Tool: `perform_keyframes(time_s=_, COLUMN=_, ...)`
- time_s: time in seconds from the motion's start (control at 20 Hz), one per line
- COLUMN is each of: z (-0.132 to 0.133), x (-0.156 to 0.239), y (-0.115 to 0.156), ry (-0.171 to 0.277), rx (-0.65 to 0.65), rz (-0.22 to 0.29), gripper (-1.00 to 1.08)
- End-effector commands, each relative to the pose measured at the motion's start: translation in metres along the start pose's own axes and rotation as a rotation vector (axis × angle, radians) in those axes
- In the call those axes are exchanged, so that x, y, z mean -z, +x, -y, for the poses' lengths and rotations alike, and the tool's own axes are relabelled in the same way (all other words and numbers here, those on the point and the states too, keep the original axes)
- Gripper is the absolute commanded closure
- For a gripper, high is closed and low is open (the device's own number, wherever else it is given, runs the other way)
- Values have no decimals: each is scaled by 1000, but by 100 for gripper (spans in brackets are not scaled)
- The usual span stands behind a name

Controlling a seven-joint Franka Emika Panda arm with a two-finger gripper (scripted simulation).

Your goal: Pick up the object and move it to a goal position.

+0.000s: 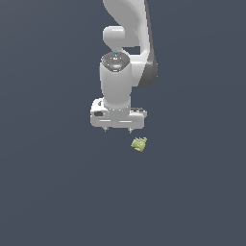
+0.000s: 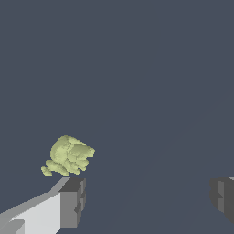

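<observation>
One small yellow-green lump [image 1: 139, 144] lies on the dark floor [image 1: 57, 192], just beside the pincer [image 1: 117, 130] and off toward the exterior view's right, not between its fingers; the pincer stands wide apart and holds nothing (the wrist view shows the lump [image 2: 68, 156] just outside one dark fingertip [image 2: 73, 201]); the step in hand looks like the approach before the grasp; next the pincer would need to shift sideways over the lump, descend, and close; no brand, label or writing is readable anywhere.
</observation>
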State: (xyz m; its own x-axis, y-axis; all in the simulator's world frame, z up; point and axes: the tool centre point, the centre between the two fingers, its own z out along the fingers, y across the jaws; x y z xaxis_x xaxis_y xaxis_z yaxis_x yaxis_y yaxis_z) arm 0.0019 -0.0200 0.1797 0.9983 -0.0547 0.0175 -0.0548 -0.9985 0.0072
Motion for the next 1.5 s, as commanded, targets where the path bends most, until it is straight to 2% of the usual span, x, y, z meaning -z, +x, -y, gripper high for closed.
perform_keyframes(time_s=0.0, z=0, x=0, y=0, ry=0, rx=0, rz=0, gripper=-92)
perform_keyframes(time_s=0.5, z=10, x=-12, y=-10, ry=16, rx=-23, rz=47, gripper=-92)
perform_keyframes(time_s=0.95, z=17, x=-16, y=-10, ry=14, rx=-49, rz=44, gripper=-92)
perform_keyframes(time_s=1.45, z=46, x=-40, y=-13, ry=10, rx=-168, rz=36, gripper=-92)
